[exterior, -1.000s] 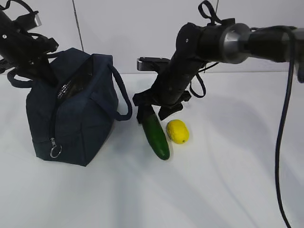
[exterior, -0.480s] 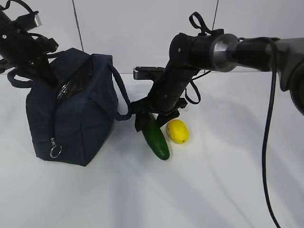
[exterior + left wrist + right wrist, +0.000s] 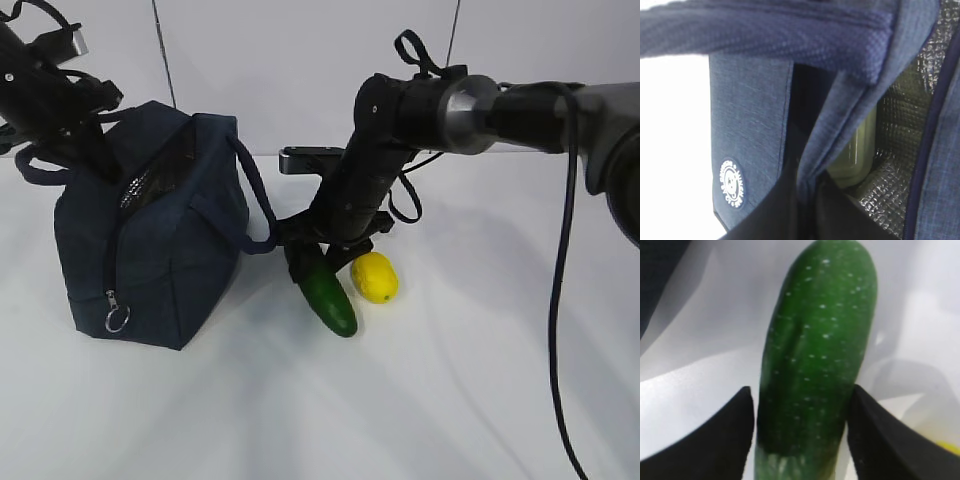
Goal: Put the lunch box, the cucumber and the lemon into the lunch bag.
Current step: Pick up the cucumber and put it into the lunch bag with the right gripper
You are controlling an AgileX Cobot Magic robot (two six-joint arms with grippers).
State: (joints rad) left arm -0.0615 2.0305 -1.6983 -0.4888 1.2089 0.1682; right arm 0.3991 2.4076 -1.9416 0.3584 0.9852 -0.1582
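Observation:
The navy lunch bag [image 3: 150, 240] stands open-topped at the left. My left gripper [image 3: 85, 150] is shut on its rim fabric [image 3: 805, 150], holding the mouth open. Inside, against the silver lining, stands the lunch box [image 3: 860, 155] with its pale green lid. The dark green cucumber [image 3: 328, 290] lies on the table beside the yellow lemon [image 3: 374, 277]. My right gripper [image 3: 315, 252] is down over the cucumber's far end. In the right wrist view its fingers [image 3: 727, 435] flank the cucumber [image 3: 815, 355], with a thin gap on the left side. The lemon [image 3: 950, 447] peeks in at the lower right.
The bag's right loop handle [image 3: 262, 215] hangs close to my right gripper. A silver ring pull [image 3: 118, 318] dangles at the bag's front corner. The white tabletop [image 3: 450, 400] stretches to the front and right, with a pale wall behind.
My right gripper has come down and a little left over the cucumber's far end, and its fingers have drawn in toward it. The left arm and bag have stayed still.

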